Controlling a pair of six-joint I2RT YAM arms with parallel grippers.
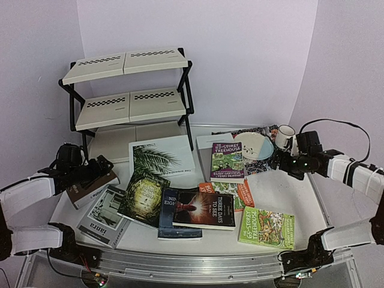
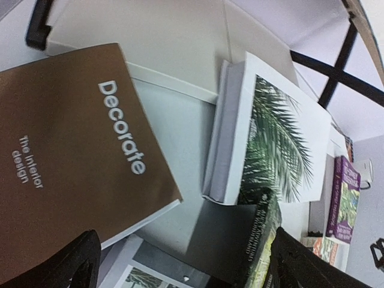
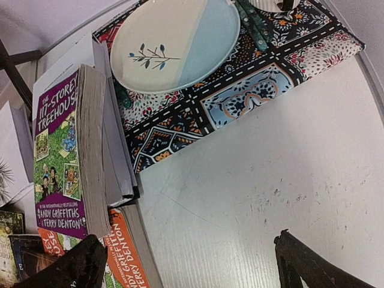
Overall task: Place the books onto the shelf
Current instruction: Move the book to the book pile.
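Plate [image 3: 174,45] on placemat [image 3: 252,90] at 2 o'clock, beside purple book [image 3: 57,156] "117-Storey Treehouse"; brown book [image 2: 72,156] reads "Decorate". Left claw [image 2: 183,252] and right claw [image 3: 187,243] wide open, empty.

shelf [image 1: 96,69]: black frame, cream tiers, black checkered strips. Decorate book [image 2: 72,150]: brown cover, white lettering. palm-leaf book [image 1: 161,157]: white, green fronds. purple Treehouse book [image 3: 57,156], green Treehouse book [image 1: 267,228] and orange Treehouse book [image 3: 123,255]: all busy cartoon covers. plate [image 3: 174,42]: half cream, half pale blue, dark leaf sprig. placemat [image 3: 252,90]: navy, red and orange floral patchwork. table [image 3: 270,180]: white.
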